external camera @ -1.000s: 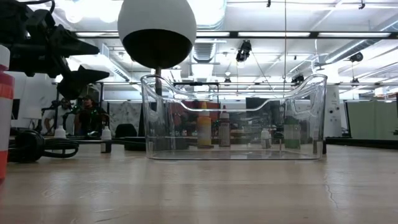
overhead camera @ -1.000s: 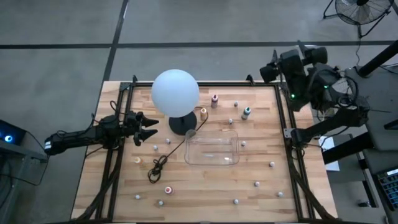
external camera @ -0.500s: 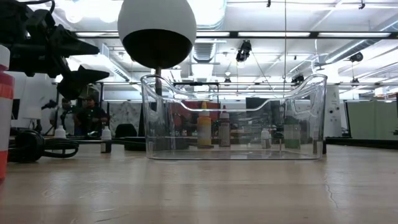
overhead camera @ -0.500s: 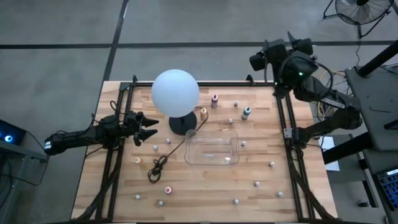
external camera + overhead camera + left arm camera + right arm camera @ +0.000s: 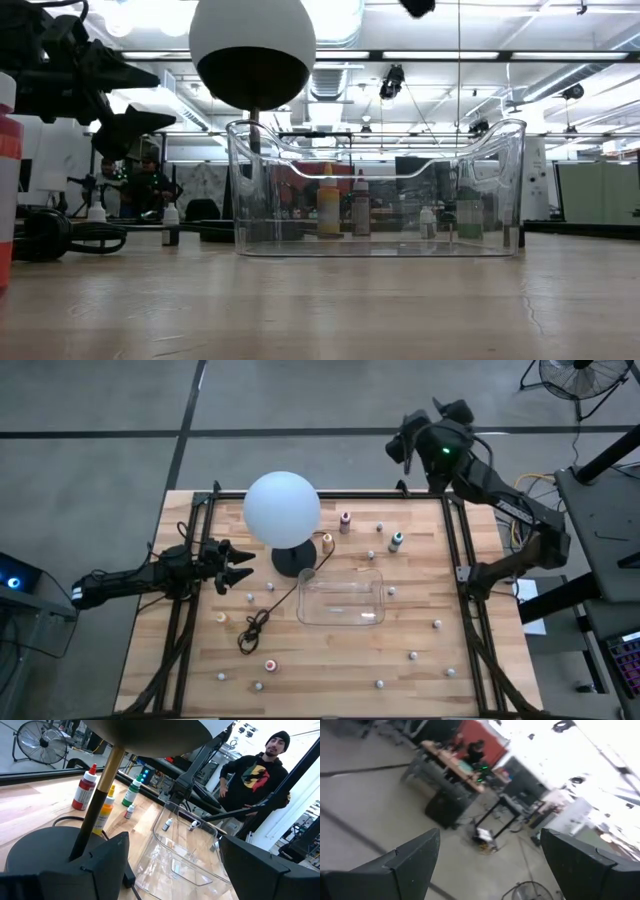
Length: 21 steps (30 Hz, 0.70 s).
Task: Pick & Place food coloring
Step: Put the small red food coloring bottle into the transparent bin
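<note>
Several tiny food coloring bottles stand scattered on the wooden table: a pink-capped one (image 5: 346, 520), a yellow one (image 5: 327, 542), a green one (image 5: 397, 541), a red-capped one (image 5: 271, 665), and small pale ones such as (image 5: 392, 591). My left gripper (image 5: 235, 565) stands open and level at the table's left side, pointing at the lamp's base (image 5: 293, 558); the left wrist view shows nothing between its fingers (image 5: 175, 870). My right gripper (image 5: 395, 445) hovers open, high beyond the table's far edge, and sees only the room.
A white globe lamp (image 5: 282, 508) stands a little left of centre, and its black cord (image 5: 258, 625) trails toward the near edge. A clear plastic tray (image 5: 341, 600) sits mid-table. A person (image 5: 255, 775) stands beyond the table's right side. A fan (image 5: 580, 380) stands at the far right.
My right arm has swung along the far edge toward the table's left, its gripper still high, open and outside the table. A dark part of it has come into the top of the low view.
</note>
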Tool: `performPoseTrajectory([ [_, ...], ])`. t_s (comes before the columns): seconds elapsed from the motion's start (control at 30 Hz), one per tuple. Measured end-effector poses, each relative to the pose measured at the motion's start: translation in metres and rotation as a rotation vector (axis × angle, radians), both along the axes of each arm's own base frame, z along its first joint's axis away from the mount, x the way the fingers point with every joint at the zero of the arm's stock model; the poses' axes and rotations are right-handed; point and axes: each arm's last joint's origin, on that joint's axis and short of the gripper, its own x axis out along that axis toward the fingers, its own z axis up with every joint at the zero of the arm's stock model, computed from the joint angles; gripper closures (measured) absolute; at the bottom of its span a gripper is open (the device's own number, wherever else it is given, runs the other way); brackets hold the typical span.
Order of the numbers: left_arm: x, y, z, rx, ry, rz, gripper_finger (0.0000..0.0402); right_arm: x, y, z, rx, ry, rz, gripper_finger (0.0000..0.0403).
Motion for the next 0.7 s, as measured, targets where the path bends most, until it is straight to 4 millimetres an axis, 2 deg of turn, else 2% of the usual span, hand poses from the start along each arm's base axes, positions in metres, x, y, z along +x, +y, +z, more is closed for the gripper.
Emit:
performPoseTrajectory([
  [0.27, 0.000, 0.000, 0.000, 0.000, 0.000, 0.000, 0.0122, -0.001, -0.042, -0.050, 0.323, 0.038, 0.097, 0.0067],
  [0.47, 0.000, 0.000, 0.000, 0.000, 0.000, 0.000, 0.0122, -0.004, -0.072, -0.086, 0.526, 0.121, 0.048, 0.0067],
  [0.7, 0.000, 0.000, 0.000, 0.000, 0.000, 0.000, 0.0122, 0.010, -0.087, -0.130, 0.760, 0.173, 0.067, 0.0067],
])
